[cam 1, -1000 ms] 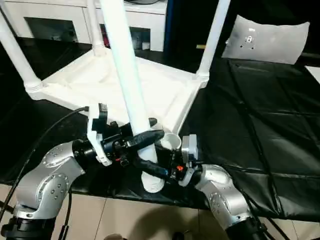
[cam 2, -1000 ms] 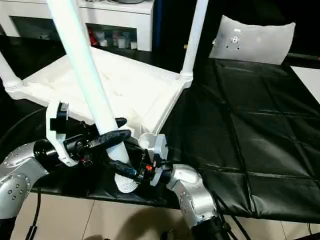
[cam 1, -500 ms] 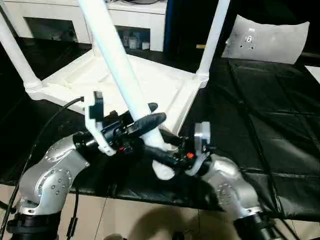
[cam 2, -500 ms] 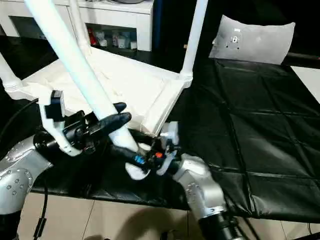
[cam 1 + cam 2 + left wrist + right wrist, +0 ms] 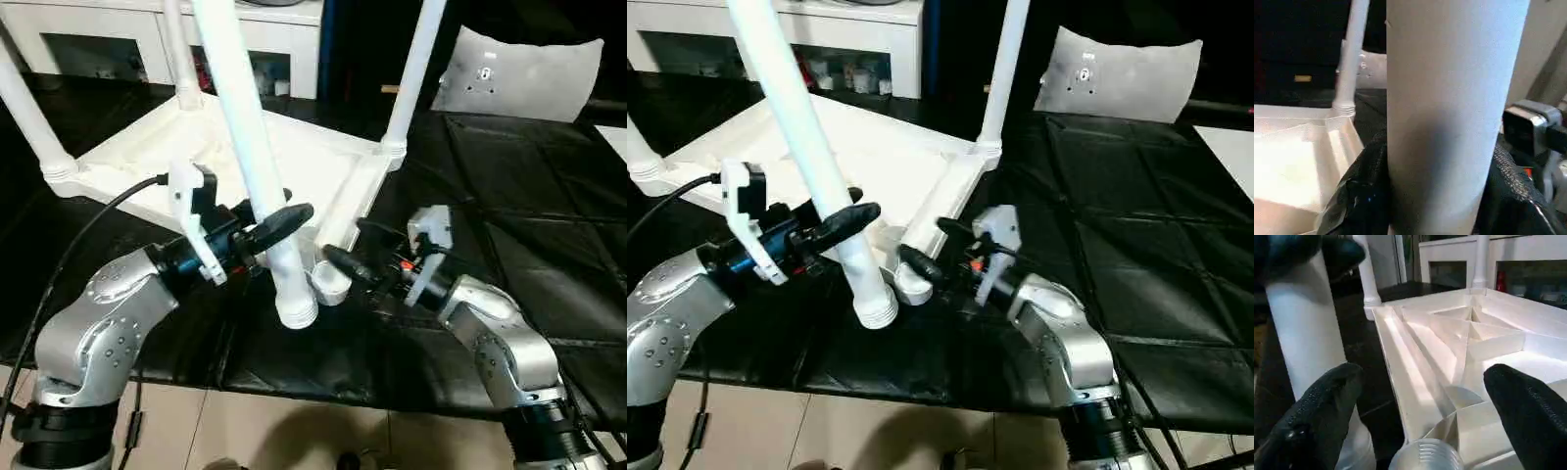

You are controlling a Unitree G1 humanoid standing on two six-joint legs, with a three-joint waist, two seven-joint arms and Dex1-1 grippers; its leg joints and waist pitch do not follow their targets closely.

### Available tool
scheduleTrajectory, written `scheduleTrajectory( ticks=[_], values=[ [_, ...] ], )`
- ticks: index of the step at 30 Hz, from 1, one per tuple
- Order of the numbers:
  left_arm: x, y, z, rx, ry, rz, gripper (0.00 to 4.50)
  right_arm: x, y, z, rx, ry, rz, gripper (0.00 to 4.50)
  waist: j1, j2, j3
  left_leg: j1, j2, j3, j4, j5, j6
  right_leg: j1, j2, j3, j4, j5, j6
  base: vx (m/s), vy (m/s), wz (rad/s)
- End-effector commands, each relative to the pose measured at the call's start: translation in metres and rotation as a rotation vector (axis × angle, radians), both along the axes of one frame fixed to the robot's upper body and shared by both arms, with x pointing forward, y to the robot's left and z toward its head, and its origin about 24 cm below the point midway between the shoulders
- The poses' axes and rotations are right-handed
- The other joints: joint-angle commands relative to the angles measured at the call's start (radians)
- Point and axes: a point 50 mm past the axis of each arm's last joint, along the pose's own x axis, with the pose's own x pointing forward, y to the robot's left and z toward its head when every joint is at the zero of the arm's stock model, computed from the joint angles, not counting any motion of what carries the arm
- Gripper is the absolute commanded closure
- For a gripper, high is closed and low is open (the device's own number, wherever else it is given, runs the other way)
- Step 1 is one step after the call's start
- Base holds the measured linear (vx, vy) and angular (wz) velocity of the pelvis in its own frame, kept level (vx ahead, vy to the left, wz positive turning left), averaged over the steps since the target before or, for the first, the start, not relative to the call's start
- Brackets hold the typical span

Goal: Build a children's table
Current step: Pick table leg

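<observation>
our left gripper (image 5: 279, 221) pinches the long round tapered white plastic leg (image 5: 253, 157) near its threaded end, holding it tilted just beside the empty round corner socket (image 5: 329, 285). our right gripper (image 5: 345, 247) hangs spread wide at that socket, clamping nothing. the white plastic table top (image 5: 220, 162) lies ribbed underside up on the black quilted mat (image 5: 509, 206). we count four legs: three standing in their sockets, one in our grip. beyond sit a white shelved cabinet (image 5: 127, 39) and a grey-white cushion-like panel (image 5: 519, 73); pale floor tiles (image 5: 294, 436) show below.
</observation>
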Motion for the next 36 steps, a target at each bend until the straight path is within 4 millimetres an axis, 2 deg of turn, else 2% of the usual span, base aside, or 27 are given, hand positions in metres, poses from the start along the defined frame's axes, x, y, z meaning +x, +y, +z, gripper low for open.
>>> scheduleTrajectory(
  ticks=[1, 3, 9, 11, 12, 14, 15, 16, 19, 23, 24, 25, 28, 30, 33, 34, 35, 36],
  values=[
    [-0.001, -0.006, 0.010, 0.019, -0.039, -0.008, 2.68, -0.003, 0.003, 0.007, -0.013, -0.011, -0.001, 0.00, 0.003, 0.005, -0.060, -0.013, 0.011, 0.010, -0.079, -0.107, 0.028, 0.067, -0.059, 0.050, -0.073, -0.293, -0.141, 0.000, 0.000, 0.00],
    [-0.002, -0.007, 0.011, 0.026, -0.039, -0.003, 2.68, -0.008, 0.008, 0.011, -0.006, -0.004, 0.013, 0.00, 0.003, 0.002, -0.057, -0.012, 0.011, 0.010, -0.080, -0.113, 0.027, 0.066, -0.058, 0.051, -0.075, -0.309, -0.127, 0.000, 0.000, 0.00],
    [-0.001, -0.008, 0.013, 0.037, -0.043, 0.014, 2.68, -0.020, 0.029, 0.011, -0.036, 0.009, 0.099, 0.00, 0.002, 0.004, -0.056, -0.013, 0.011, 0.009, -0.081, -0.132, 0.018, 0.062, -0.058, 0.050, -0.081, -0.351, -0.102, 0.000, 0.000, 0.00],
    [-0.001, -0.011, 0.014, 0.045, -0.041, 0.016, 2.68, -0.023, 0.042, 0.005, -0.074, 0.022, 0.140, 0.00, 0.002, 0.008, -0.055, -0.012, 0.011, 0.008, -0.082, -0.140, 0.014, 0.059, -0.058, 0.050, -0.081, -0.360, -0.100, 0.000, 0.000, 0.00],
    [0.000, -0.012, 0.015, 0.047, -0.041, 0.017, 2.68, -0.024, 0.046, 0.003, -0.088, 0.026, 0.151, 0.00, 0.002, 0.007, -0.055, -0.013, 0.010, 0.008, -0.082, -0.140, 0.012, 0.060, -0.059, 0.051, -0.082, -0.359, -0.099, 0.000, 0.000, 0.00],
    [0.000, -0.012, 0.015, 0.048, -0.040, 0.017, 2.68, -0.024, 0.049, 0.001, -0.098, 0.029, 0.158, 0.00, 0.001, 0.007, -0.055, -0.014, 0.011, 0.008, -0.082, -0.138, 0.009, 0.061, -0.059, 0.051, -0.080, -0.354, -0.100, 0.000, 0.000, 0.00],
    [-0.001, -0.014, 0.014, 0.059, -0.038, 0.014, 2.68, -0.025, 0.055, -0.004, -0.126, 0.045, 0.167, 0.00, 0.003, 0.012, -0.056, -0.013, 0.012, 0.006, -0.083, -0.134, 0.006, 0.061, -0.060, 0.051, -0.078, -0.336, -0.103, 0.000, 0.000, 0.00],
    [-0.001, -0.014, 0.014, 0.059, -0.038, 0.014, 2.68, -0.025, 0.055, -0.004, -0.127, 0.046, 0.167, 0.00, 0.001, 0.011, -0.056, -0.014, 0.013, 0.006, -0.083, -0.132, 0.003, 0.060, -0.059, 0.051, -0.076, -0.324, -0.108, 0.000, 0.000, 0.00],
    [-0.002, -0.020, 0.013, 0.095, -0.038, 0.001, 2.68, -0.018, 0.073, -0.016, -0.188, 0.110, 0.120, 0.37, -0.001, 0.009, -0.054, -0.013, 0.011, 0.007, -0.085, -0.148, -0.007, 0.059, -0.060, 0.053, -0.075, -0.322, -0.127, 0.000, 0.000, 0.00],
    [-0.002, -0.020, 0.013, 0.103, -0.039, 0.004, 2.68, -0.015, 0.074, -0.015, -0.184, 0.123, 0.104, 0.70, 0.001, 0.011, -0.055, -0.013, 0.012, 0.007, -0.085, -0.136, -0.013, 0.062, -0.060, 0.053, -0.072, -0.297, -0.119, 0.000, 0.000, 0.00],
    [-0.003, -0.019, 0.013, 0.110, -0.038, 0.011, 2.68, -0.013, 0.075, -0.014, -0.172, 0.142, 0.093, 0.80, -0.001, -0.003, -0.056, -0.014, 0.012, 0.009, -0.084, -0.126, -0.010, 0.063, -0.058, 0.054, -0.072, -0.278, -0.117, 0.000, 0.000, 0.00],
    [-0.003, -0.019, 0.013, 0.111, -0.038, 0.012, 2.68, -0.013, 0.075, -0.014, -0.167, 0.146, 0.094, 0.93, 0.002, 0.005, -0.057, -0.013, 0.011, 0.008, -0.084, -0.117, -0.011, 0.064, -0.059, 0.054, -0.067, -0.268, -0.119, 0.000, 0.000, 0.00],
    [-0.003, -0.018, 0.012, 0.117, -0.037, 0.018, 2.68, -0.014, 0.078, -0.013, -0.155, 0.158, 0.108, 1.20, 0.001, 0.005, -0.056, -0.013, 0.011, 0.008, -0.084, -0.113, -0.013, 0.064, -0.059, 0.054, -0.067, -0.255, -0.121, 0.000, 0.000, 0.00],
    [-0.003, -0.018, 0.011, 0.146, -0.042, 0.022, 2.68, -0.012, 0.078, -0.014, -0.166, 0.169, 0.081, 1.26, 0.001, 0.001, -0.056, -0.013, 0.012, 0.009, -0.084, -0.106, -0.012, 0.064, -0.060, 0.055, -0.066, -0.247, -0.123, 0.000, 0.000, 0.00],
    [-0.003, -0.016, 0.010, 0.165, -0.047, 0.032, 2.68, -0.014, 0.079, -0.010, -0.125, 0.143, 0.084, 1.62, 0.001, 0.003, -0.055, -0.013, 0.012, 0.009, -0.085, -0.110, -0.014, 0.064, -0.061, 0.055, -0.066, -0.251, -0.123, 0.000, 0.000, 0.00],
    [-0.003, -0.015, 0.009, 0.168, -0.049, 0.036, 2.68, -0.014, 0.079, -0.010, -0.121, 0.144, 0.086, 1.62, 0.001, 0.005, -0.055, -0.011, 0.012, 0.010, -0.084, -0.112, -0.015, 0.063, -0.061, 0.055, -0.067, -0.255, -0.122, 0.000, 0.000, 0.00],
    [-0.003, -0.015, 0.009, 0.169, -0.049, 0.038, 2.68, -0.014, 0.078, -0.011, -0.122, 0.147, 0.085, 1.74, 0.001, 0.004, -0.055, -0.012, 0.011, 0.010, -0.084, -0.113, -0.015, 0.063, -0.061, 0.055, -0.067, -0.259, -0.121, 0.000, 0.000, 0.00],
    [-0.003, -0.015, 0.009, 0.169, -0.049, 0.039, 2.68, -0.015, 0.078, -0.011, -0.121, 0.164, 0.086, 1.97, 0.001, 0.007, -0.055, -0.012, 0.011, 0.009, -0.084, -0.113, -0.016, 0.064, -0.060, 0.055, -0.067, -0.259, -0.120, 0.000, 0.000, 0.00]
  ],
)
